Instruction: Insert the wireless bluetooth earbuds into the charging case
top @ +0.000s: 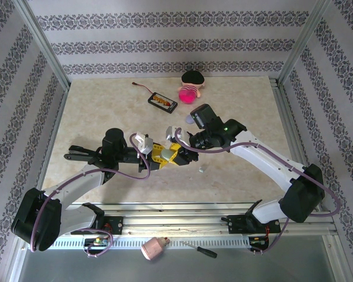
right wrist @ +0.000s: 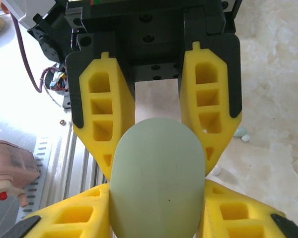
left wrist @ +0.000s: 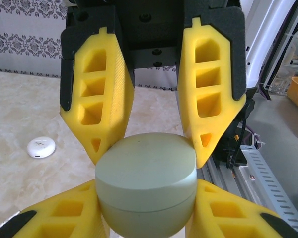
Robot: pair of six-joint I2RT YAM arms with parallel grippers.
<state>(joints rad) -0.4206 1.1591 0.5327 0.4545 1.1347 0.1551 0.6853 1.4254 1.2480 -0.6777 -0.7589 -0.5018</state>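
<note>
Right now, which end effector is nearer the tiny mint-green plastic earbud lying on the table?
Right. The right end effector sits just left of the earbud; left end effector farther left.

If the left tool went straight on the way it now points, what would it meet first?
The pale mint-green pebble-shaped plastic case, already between the fingertips of the left tool; just beyond it, probably the yellow fingers of the right tool.

Pale marble-patterned tabletop point(top: 106, 100), enclosed by walls point(top: 165, 35) papered in grey damask stripes. Near the far edge lies a black rectangular device point(top: 162, 101) with a thin cable point(top: 142, 86) trailing behind it. Just to its right, a bright pink ball point(top: 189, 94) touches a black-topped round object point(top: 193, 77). On the metal ledge point(top: 317, 258) in front, a pink bottle point(top: 153, 248) lies beside a screwdriver point(top: 199, 249).
</note>
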